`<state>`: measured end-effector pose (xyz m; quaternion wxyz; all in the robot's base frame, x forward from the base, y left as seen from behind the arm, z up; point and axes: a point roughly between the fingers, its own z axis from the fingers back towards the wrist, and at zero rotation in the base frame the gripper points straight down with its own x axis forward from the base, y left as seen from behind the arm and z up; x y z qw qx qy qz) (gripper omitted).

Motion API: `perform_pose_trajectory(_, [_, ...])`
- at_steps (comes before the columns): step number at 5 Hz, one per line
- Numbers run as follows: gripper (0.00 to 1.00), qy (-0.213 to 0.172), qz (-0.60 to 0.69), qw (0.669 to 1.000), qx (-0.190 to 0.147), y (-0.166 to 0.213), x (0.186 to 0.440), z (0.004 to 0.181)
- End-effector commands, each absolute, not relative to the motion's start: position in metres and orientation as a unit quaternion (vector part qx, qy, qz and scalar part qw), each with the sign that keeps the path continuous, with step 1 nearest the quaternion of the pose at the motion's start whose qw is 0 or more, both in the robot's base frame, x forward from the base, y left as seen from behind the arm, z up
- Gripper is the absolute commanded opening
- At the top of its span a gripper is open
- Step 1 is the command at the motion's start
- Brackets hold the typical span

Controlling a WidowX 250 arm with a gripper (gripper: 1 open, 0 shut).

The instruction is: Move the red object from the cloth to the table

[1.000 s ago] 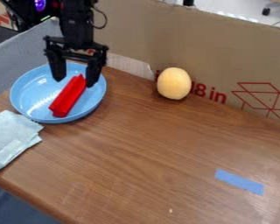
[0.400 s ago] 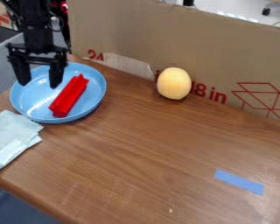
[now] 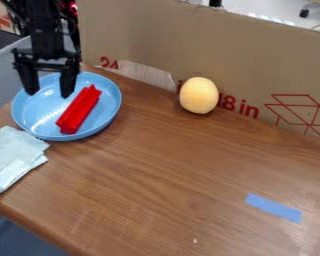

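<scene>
The red object (image 3: 79, 108) is a bright red bar lying slantwise in a round light-blue plate (image 3: 111, 117), not on the cloth. The cloth (image 3: 9, 155), pale and wrinkled, lies at the table's left edge, just below the plate. My gripper (image 3: 48, 88) hangs over the plate's back left part, open, its two dark fingers pointing down with nothing between them. It stands just left of the bar's upper end, apart from it. The brown wood-grain table (image 3: 176, 180) stretches to the right and front.
A yellowish ball (image 3: 198, 95) rests against the cardboard box (image 3: 256, 55) that walls the back of the table. A strip of blue tape (image 3: 272, 208) is stuck near the front right. The table's edge runs diagonally at the lower left.
The gripper has moved left, from above the red bar to the plate's left side, and stayed open. Nothing else has moved.
</scene>
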<state>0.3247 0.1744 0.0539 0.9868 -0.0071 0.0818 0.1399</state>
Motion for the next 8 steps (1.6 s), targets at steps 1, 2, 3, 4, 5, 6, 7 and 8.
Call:
perform_pose_trajectory(1, [1.0,0.058,0.143,0.988,0.003,0.158,0.342,0.057])
perform_pose_trajectory(2, [1.0,0.064,0.135,0.989,0.002,0.154,0.348,0.058])
perform_pose_trajectory(3, [1.0,0.075,0.151,0.986,0.02,0.157,0.348,0.056])
perform_pose_trajectory(4, [1.0,0.088,0.169,0.981,0.032,0.168,0.341,0.057])
perform_pose_trajectory(5, [1.0,0.104,0.182,0.977,0.038,0.177,0.355,0.037])
perform_pose_trajectory(6, [1.0,0.101,0.187,0.976,0.048,0.191,0.355,0.041])
perform_pose_trajectory(7, [1.0,0.1,0.192,0.975,0.045,0.19,0.349,0.045])
perform_pose_trajectory(8, [0.0,0.093,0.201,0.974,0.052,0.183,0.346,0.039])
